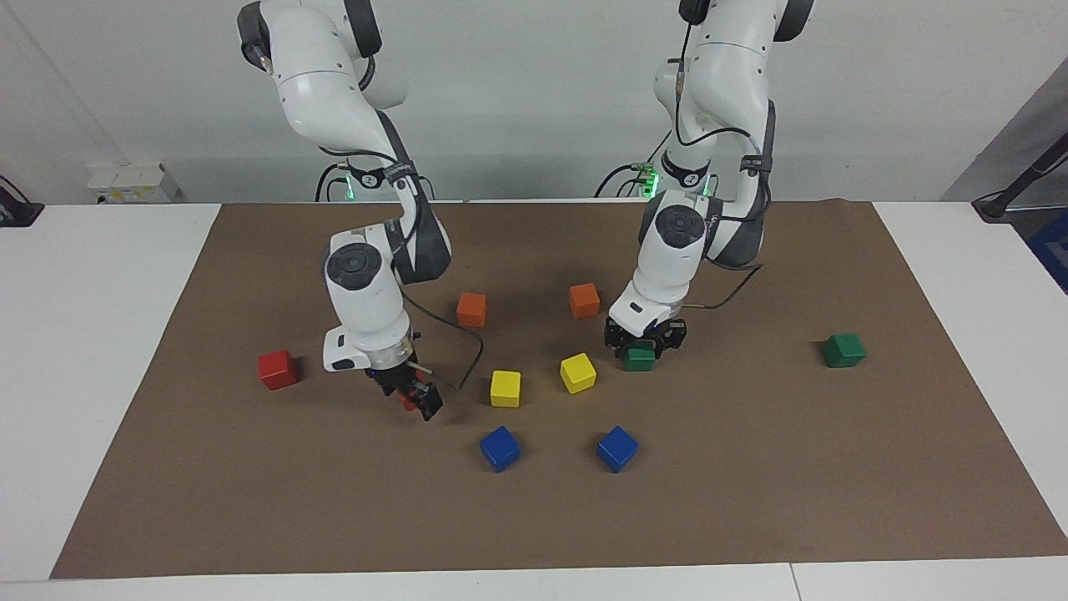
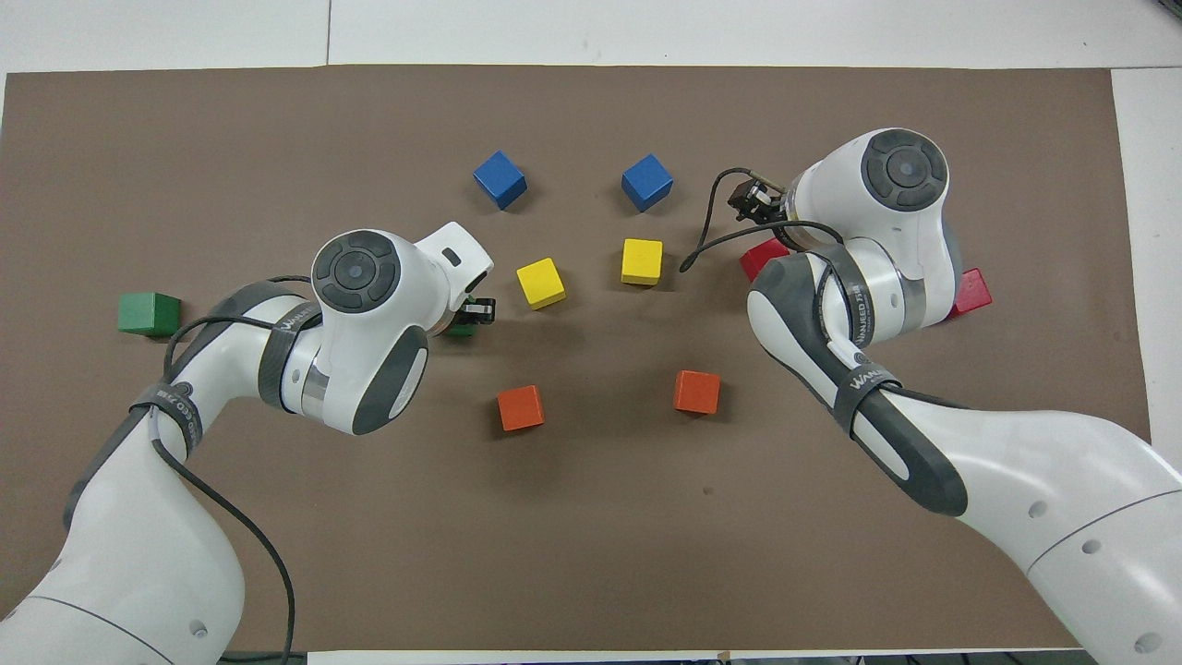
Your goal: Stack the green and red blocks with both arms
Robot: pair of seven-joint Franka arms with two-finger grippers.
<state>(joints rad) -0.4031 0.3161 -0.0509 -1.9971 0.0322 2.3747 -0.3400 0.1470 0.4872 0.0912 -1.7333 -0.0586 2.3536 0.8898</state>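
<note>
We find the left gripper [image 1: 639, 340] down at a green block [image 1: 640, 360] beside a yellow cube [image 1: 577, 372], its fingers closed in around the block, which sits on the brown mat [image 1: 751, 501]. The second green block [image 1: 843, 350] lies well apart, toward the left arm's end of the table.

The right gripper [image 1: 415, 399] hangs just above the mat, open by a red block [image 1: 407, 402] on the mat that shows only in part behind the dark fingers. The other red block [image 1: 277, 369] rests on the mat toward the right arm's end.

Risks, in our judgement:
- The left grip looks low and partly hidden; an off-centre hold could let the green block twist or slip as it is lifted.
- The yellow cube stands near the left gripper and could be nudged during the lift.
- The red block shows little of its surface; a tilted release onto its partner would topple the stack.
- The right arm's loose cable [image 1: 463, 359] hangs near the second yellow cube [image 1: 505, 388].

Containers: we see 0. All cubes rest on the mat or in a gripper.
</note>
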